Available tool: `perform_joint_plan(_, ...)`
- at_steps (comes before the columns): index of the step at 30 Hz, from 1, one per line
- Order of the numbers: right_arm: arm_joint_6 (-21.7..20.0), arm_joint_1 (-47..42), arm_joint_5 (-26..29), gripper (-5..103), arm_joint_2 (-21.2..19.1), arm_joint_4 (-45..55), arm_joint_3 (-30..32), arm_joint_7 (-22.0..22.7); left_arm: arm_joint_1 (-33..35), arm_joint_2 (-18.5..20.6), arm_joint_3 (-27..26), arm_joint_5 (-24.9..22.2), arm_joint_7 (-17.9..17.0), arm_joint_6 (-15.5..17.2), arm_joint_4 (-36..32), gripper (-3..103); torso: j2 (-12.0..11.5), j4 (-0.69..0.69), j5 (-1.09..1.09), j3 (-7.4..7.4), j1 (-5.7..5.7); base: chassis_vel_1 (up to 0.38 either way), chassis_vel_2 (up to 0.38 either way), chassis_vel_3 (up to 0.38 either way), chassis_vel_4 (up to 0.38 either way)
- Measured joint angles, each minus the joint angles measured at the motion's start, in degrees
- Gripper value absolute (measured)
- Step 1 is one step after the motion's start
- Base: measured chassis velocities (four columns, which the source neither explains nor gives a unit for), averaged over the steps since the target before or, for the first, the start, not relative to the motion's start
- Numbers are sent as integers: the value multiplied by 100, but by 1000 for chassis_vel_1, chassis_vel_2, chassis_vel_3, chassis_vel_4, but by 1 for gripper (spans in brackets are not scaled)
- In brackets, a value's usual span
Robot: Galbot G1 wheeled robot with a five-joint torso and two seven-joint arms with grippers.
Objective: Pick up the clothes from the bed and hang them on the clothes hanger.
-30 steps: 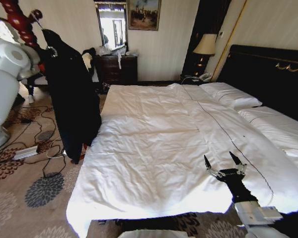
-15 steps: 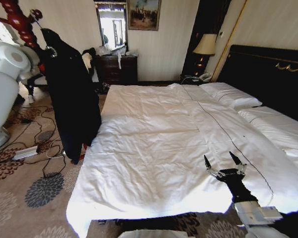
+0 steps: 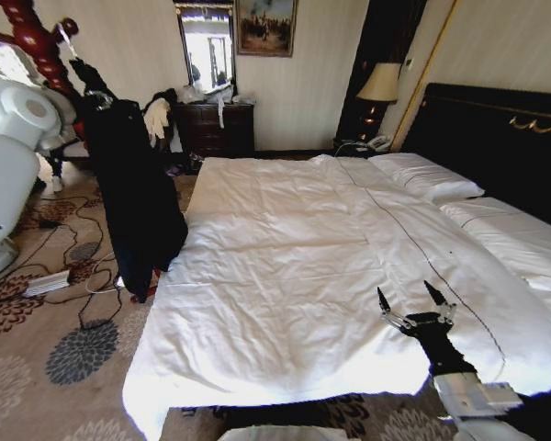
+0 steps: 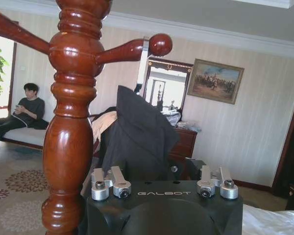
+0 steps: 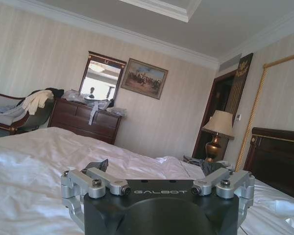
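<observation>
Now my left arm is up by the wooden coat stand (image 4: 71, 122), at the bed's (image 3: 285, 276) far left side, and the black coat (image 3: 133, 197) is off the sheets, hanging long and straight down from its hanger (image 3: 84, 73) beside the stand. From my left wrist I see the coat's shoulder (image 4: 139, 129) just beyond my left pincer (image 4: 161, 186), with the stand's post close on one side and a knobbed peg (image 4: 137, 49) above the coat. Whether the silver hook (image 3: 66, 39) sits on a peg I cannot tell. The left pincer is open; whether it is still opening I cannot tell either. The fabric lies right ahead of it, so that arm is by far the nearer one.

My right pincer (image 3: 413, 303) is parked over the bed's near right corner, fingers spread open and holding nothing, well apart from the coat. Across the whole white sheet nothing dark is left.

By my judgement the hanging is nearly done; everything turns on the hook and the peg above the coat. Around the stand: cables (image 3: 64, 266) on the carpet and a dresser (image 3: 216, 129) behind. The post itself crowds my left arm most.
</observation>
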Motion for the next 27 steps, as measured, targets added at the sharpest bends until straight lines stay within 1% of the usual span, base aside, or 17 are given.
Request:
perform_joint_plan(2,0,0,0,100,0,0,0,0,-22,23,2,-6,-27,23,-49,80,0,-1,0,0,0,0,0,0,0)
perform_joint_plan(3,0,0,0,100,0,0,0,0,-26,34,1,-10,-43,25,-67,80,0,0,0,0,0,0,0,0,0)
perform_joint_plan(5,0,0,0,100,0,0,0,0,-34,72,-13,-25,-80,37,-134,90,0,0,-1,1,0,0,0,0,0)
perform_joint_plan(6,0,0,0,100,0,0,0,0,-34,72,-13,-25,-80,37,-134,90,0,0,-1,1,0,0,0,0,0)
perform_joint_plan(8,0,0,0,100,0,0,0,0,-39,141,-33,-41,-117,61,-257,98,0,0,0,0,0,0,0,0,0)
perform_joint_plan(9,0,0,0,100,0,0,0,0,-37,217,-40,-79,-141,78,-388,99,0,0,0,1,0,0,0,0,0)
perform_joint_plan(11,0,0,0,100,0,0,0,0,-27,278,-47,-110,-152,87,-495,100,0,0,0,0,0,0,0,0,0)
perform_joint_plan(14,0,0,0,100,0,0,0,0,27,503,-88,-246,-219,130,-845,100,0,0,0,0,0,0,0,0,0)
perform_joint_plan(15,0,0,0,100,0,0,0,0,27,503,-88,-246,-219,130,-845,100,0,0,0,0,0,0,0,0,0)
perform_joint_plan(18,0,0,0,100,0,0,0,0,92,706,-158,-395,-305,156,-1116,100,0,0,0,0,0,0,0,0,0)
perform_joint_plan(20,0,0,0,100,0,0,0,0,162,909,-221,-456,-332,158,-1323,100,0,0,0,0,0,0,0,0,0)
perform_joint_plan(21,0,0,0,100,0,0,0,0,162,909,-221,-456,-332,158,-1323,100,0,0,0,0,0,0,0,0,0)
perform_joint_plan(22,0,0,0,100,0,0,0,0,197,989,-248,-481,-346,154,-1391,100,0,1,-1,0,0,0,0,0,0)
perform_joint_plan(24,0,0,0,100,0,0,0,0,272,1094,-304,-536,-360,74,-1488,100,0,2,0,0,0,0,0,0,0)
perform_joint_plan(26,0,0,0,100,0,0,0,0,503,1194,-504,-599,-206,-249,-1628,100,0,-1,0,0,0,0,0,0,0)
perform_joint_plan(27,0,0,0,100,0,0,0,0,503,1194,-504,-599,-206,-249,-1628,100,0,-1,0,0,0,0,0,0,0)
